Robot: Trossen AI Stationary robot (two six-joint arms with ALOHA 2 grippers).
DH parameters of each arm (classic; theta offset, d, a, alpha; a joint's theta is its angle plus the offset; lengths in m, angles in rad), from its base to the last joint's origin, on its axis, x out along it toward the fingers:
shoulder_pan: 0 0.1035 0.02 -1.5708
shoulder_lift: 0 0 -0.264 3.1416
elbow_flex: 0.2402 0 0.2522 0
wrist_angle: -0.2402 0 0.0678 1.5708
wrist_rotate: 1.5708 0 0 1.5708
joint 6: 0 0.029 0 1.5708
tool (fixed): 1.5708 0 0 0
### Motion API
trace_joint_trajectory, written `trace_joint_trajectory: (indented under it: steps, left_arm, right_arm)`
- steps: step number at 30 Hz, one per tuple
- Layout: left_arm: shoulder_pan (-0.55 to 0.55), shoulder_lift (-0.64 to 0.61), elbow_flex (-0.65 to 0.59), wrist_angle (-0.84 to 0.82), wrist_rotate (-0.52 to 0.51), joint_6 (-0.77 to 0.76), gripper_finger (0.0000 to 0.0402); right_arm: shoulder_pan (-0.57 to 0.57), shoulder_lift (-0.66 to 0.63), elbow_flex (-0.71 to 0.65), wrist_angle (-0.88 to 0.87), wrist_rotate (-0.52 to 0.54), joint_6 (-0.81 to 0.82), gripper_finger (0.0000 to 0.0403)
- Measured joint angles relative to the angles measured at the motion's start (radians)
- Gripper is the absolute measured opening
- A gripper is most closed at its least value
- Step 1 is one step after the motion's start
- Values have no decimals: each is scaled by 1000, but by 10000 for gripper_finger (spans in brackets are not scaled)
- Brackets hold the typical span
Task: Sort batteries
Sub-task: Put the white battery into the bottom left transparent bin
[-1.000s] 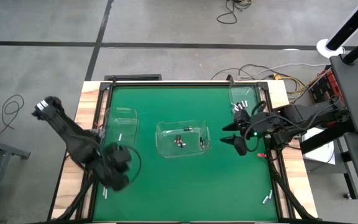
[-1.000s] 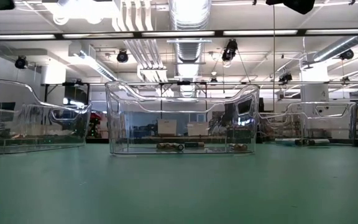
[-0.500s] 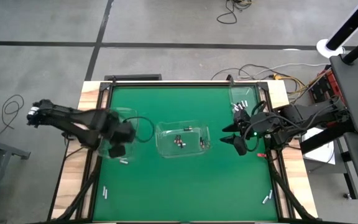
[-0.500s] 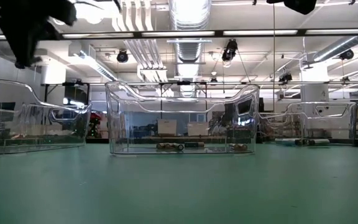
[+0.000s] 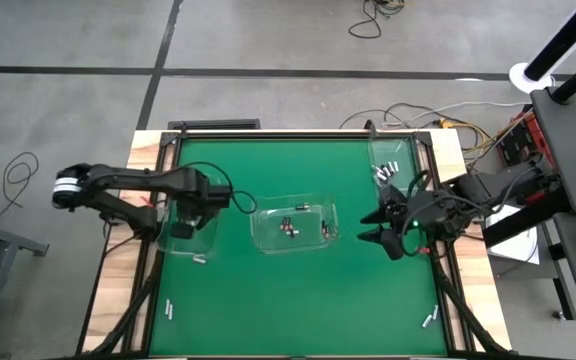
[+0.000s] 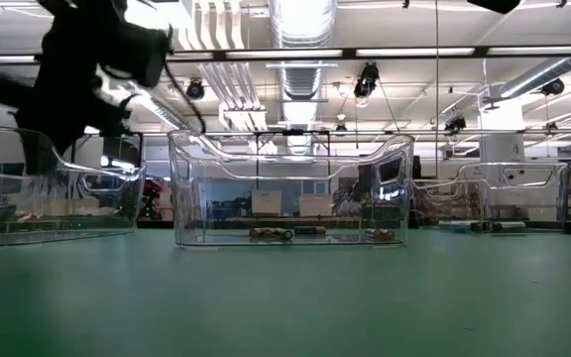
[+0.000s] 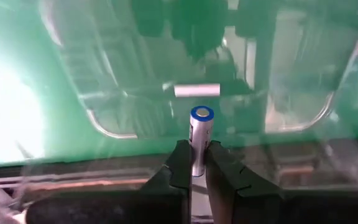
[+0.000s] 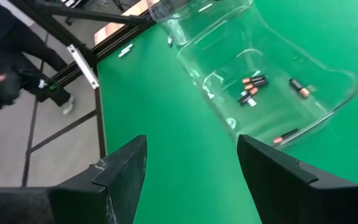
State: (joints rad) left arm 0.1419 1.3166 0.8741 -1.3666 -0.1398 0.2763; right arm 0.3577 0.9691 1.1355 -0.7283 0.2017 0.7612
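Left gripper (image 5: 186, 222) over the left bin (image 5: 194, 188) near the table's (image 5: 268, 300) left edge, fingers (image 7: 180, 163) clamped on a battery (image 7: 199, 132) with a blue-ringed end, pointing down into the bin. Another battery (image 7: 197, 90) flat on the left bin's floor, below the held one. Right gripper (image 5: 382, 226) spread wide and empty above the mat, just right of the middle bin (image 5: 294, 223) and towards the table's right edge. Several batteries (image 8: 252, 86) scattered in the middle bin. More batteries (image 5: 383, 170) in the right bin (image 5: 389, 158) at the far right corner. Loose batteries on the mat: one (image 5: 200, 260) just in front of the left bin, two (image 5: 169, 310) near the front left corner, two (image 5: 429, 320) near the front right corner.
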Motion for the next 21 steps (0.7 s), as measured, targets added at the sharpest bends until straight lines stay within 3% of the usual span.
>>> trace_joint_trajectory:
  steps: [14, 21]
  left_arm:
    - [46, 125, -165, 213, -2, 90, 6]
    - [46, 185, -190, 271, -129, 54, 35]
  right_arm:
    - [2, 0, 0, 0, 61, -14, 242]
    - [2, 0, 0, 0, 61, -1, 251]
